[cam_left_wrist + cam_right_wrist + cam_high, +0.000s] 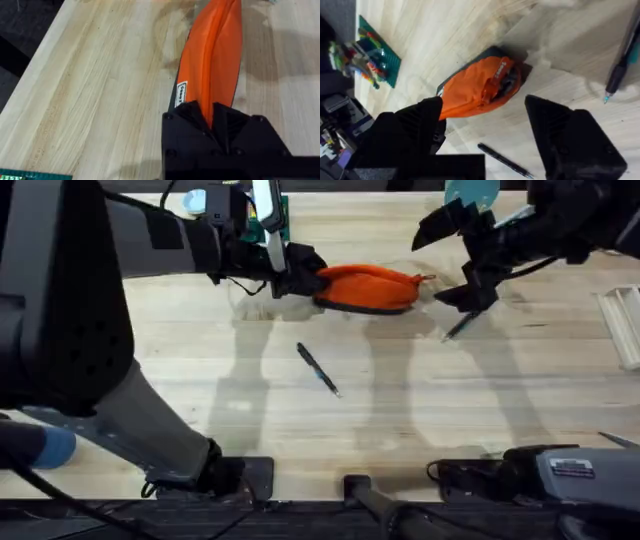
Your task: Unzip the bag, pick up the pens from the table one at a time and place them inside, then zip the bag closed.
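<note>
Bench: a light wooden plank top with visible grain, carrying everything below.

Bag: an orange fabric pouch with a dark underside, lying lengthwise at the far middle of the bench. In the right wrist view its near end gapes a little, showing a grey zipper part.

Left gripper: black, at the bag's left end. In the left wrist view its fingers are clamped tight on the orange fabric, which runs away from them across the wood.

Right gripper: black, above the bench just right of the bag. Its fingers are spread wide with nothing between them; in its own wrist view the bag's end lies in the gap beyond them.

First pen: a slim dark pen lying slantwise on the bench in front of the bag, well apart from it.

Second pen: a dark pen on the bench under the right gripper, just right of the bag; its light tip shows in the right wrist view.

Far left edge: a green board with small coloured parts.
</note>
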`<act>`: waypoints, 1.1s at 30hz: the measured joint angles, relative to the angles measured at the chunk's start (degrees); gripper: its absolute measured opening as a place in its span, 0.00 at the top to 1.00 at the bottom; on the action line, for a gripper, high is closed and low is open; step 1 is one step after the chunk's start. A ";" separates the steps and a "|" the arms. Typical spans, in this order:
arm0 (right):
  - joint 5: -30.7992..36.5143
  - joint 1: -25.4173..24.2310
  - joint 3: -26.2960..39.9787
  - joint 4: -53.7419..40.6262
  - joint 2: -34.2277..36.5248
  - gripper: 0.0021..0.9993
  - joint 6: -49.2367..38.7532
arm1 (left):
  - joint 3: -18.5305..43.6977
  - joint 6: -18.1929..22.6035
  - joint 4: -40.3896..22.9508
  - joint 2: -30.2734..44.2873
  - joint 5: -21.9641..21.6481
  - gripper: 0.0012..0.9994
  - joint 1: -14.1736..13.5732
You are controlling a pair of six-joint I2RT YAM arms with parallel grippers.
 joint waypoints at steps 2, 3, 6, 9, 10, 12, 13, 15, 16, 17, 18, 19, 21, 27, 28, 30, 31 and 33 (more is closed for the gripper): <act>0.21 0.27 0.00 0.19 0.54 0.00 0.23 | 0.02 0.00 0.02 0.00 0.00 0.96 0.00; 0.33 0.46 0.00 0.33 0.94 0.00 0.45 | 0.02 0.02 0.00 0.00 0.00 0.96 0.00; 0.41 0.80 0.00 0.68 2.16 0.00 1.08 | 0.02 0.00 0.00 0.00 0.00 0.96 0.00; 0.54 1.00 0.02 1.35 3.29 0.01 1.35 | 0.02 0.00 0.00 0.00 0.00 0.96 0.00; 0.54 1.02 0.02 1.46 3.49 0.01 1.46 | 0.02 0.00 0.00 0.00 0.00 0.96 0.00; 0.58 1.02 0.02 1.52 3.71 0.03 1.52 | 0.00 0.00 0.00 0.00 0.00 0.96 0.00; 0.66 1.02 0.01 1.53 3.71 0.04 1.55 | 0.01 0.00 0.00 0.00 -0.01 0.96 0.00; 0.76 1.02 0.00 1.57 3.71 0.08 1.57 | 0.02 0.00 0.00 0.00 -0.02 0.96 0.00; 0.84 1.02 0.02 1.57 3.73 0.11 1.70 | 0.02 0.00 0.00 0.00 -0.02 0.96 0.00; 1.01 1.02 0.02 1.59 3.73 0.14 1.73 | 0.02 0.00 0.00 0.00 -0.02 0.96 0.00; 1.15 1.02 0.02 1.59 3.71 0.16 1.72 | 0.01 0.00 0.00 0.00 -0.02 0.96 0.00; 1.18 1.02 0.02 1.58 3.71 0.18 1.78 | 0.02 0.02 0.00 0.00 -0.02 0.96 0.00; 1.22 1.02 0.02 1.59 3.71 0.19 1.89 | 0.02 0.00 0.00 0.00 -0.02 0.96 0.00; 1.69 1.02 0.02 1.57 3.73 0.29 1.94 | -0.01 0.00 0.00 0.00 -0.07 0.96 0.00; 1.81 1.02 0.02 1.59 3.71 0.30 1.94 | 0.02 0.00 0.00 0.00 -0.07 0.96 0.00; 1.87 1.02 0.02 1.58 3.72 0.31 1.96 | 0.02 0.00 0.00 0.00 -0.07 0.96 0.00; 1.87 1.02 0.02 1.57 3.74 0.31 1.94 | 0.02 0.00 0.00 0.00 -0.07 0.96 0.00; 2.03 1.02 0.02 1.59 3.72 0.31 1.95 | 0.02 0.00 0.00 0.00 -0.07 0.96 0.00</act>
